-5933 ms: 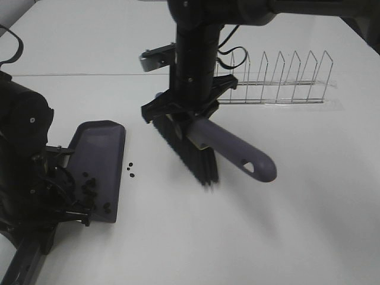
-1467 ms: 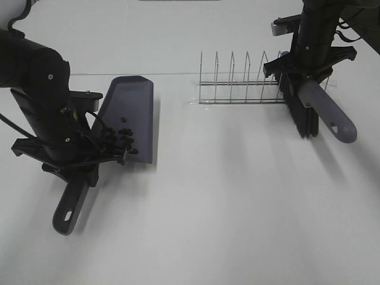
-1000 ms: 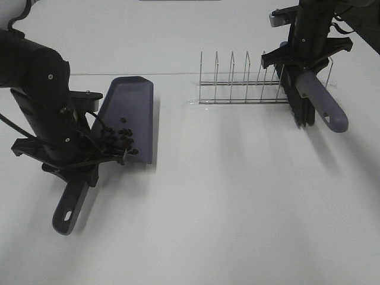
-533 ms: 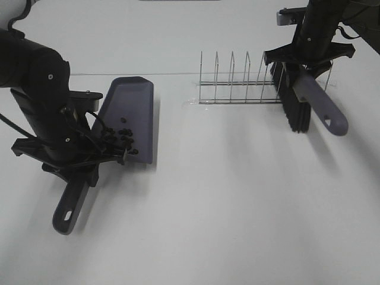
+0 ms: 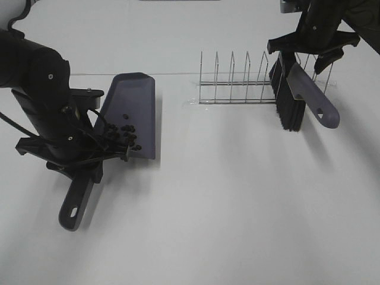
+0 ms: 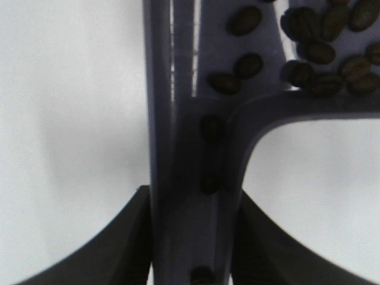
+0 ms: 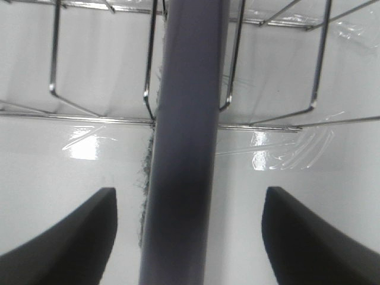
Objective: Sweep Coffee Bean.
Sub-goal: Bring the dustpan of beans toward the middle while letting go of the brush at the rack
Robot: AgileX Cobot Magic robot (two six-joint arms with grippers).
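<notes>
My dustpan looks like smooth, slightly glossy purple plastic; the coffee beans look matt. The dish rack is thin shiny metal wire on the matt white table.

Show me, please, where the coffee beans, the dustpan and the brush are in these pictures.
coffee beans point(image 5: 124, 135), exterior high view: middle of the cluster.
dustpan point(image 5: 136, 98), exterior high view: bare part of the tray.
brush point(image 5: 310, 98), exterior high view: middle of the handle.

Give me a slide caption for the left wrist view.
Coffee beans collected in the purple dustpan, held by its handle.
</notes>
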